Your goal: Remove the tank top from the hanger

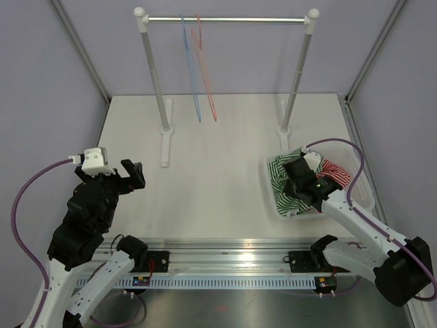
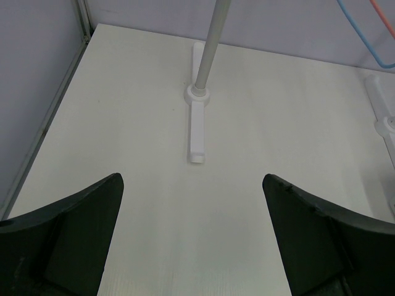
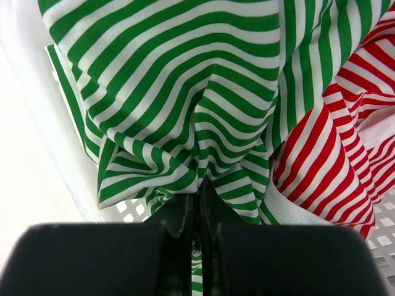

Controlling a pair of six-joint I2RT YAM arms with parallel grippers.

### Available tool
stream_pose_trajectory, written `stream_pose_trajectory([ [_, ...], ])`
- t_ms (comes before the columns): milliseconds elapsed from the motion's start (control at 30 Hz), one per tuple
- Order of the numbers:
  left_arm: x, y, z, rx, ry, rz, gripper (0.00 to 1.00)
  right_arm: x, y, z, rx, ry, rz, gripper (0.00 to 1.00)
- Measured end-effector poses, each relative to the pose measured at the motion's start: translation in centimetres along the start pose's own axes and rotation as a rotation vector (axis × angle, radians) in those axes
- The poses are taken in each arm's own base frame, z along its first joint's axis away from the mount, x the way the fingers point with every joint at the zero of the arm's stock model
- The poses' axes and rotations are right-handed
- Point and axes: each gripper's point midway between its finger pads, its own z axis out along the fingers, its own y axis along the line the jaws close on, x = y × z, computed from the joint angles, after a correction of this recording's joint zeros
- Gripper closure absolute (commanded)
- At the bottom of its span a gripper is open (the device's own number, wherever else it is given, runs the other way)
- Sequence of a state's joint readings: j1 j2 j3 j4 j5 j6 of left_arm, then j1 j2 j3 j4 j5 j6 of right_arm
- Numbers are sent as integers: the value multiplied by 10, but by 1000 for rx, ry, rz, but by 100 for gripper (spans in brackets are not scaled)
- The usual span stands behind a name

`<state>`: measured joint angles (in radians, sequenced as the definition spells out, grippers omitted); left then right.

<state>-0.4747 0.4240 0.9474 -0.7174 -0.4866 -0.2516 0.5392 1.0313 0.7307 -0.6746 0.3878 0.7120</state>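
Observation:
A green-and-white striped tank top [image 1: 281,179] lies bunched in the white basket [image 1: 365,193] at the right, next to a red-and-white striped one [image 1: 336,171]. My right gripper [image 1: 302,183] is over the basket and shut on a fold of the green tank top [image 3: 185,105]; the red one [image 3: 352,123] shows to its right. Its gripper point [image 3: 197,203] pinches the cloth. Two bare hangers, blue [image 1: 191,65] and red [image 1: 205,65], hang on the rack rail [image 1: 225,20]. My left gripper [image 1: 133,176] is open and empty above the table at the left, also in the left wrist view [image 2: 192,234].
The white rack's two posts [image 1: 154,75] [image 1: 298,72] stand on feet at the back of the table; the left foot [image 2: 198,123] shows in the left wrist view. Grey walls with metal frame edges close in the sides and back.

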Motion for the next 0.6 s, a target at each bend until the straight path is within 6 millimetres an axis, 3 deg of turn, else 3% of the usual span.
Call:
stream_pose_trajectory([
  [33,0,0,0,0,0,0,1,-1,0,0,0,-2,2,98],
  [67,0,0,0,0,0,0,1,-1,-1,0,4,-3,3,78],
  [100,0,0,0,0,0,0,1,-2,-2,-1,10,-5,4,67],
  [267,-1,2,2,-26,15,5,1,-30,4,-18,31,-37,-30,31],
  [433,4,8,10,-87,57,17,1,-79,16,-55,-11,-150,-33,3],
  [600,8,19,13,-155,75,17,1,-125,19,-111,-99,-297,-99,0],
])
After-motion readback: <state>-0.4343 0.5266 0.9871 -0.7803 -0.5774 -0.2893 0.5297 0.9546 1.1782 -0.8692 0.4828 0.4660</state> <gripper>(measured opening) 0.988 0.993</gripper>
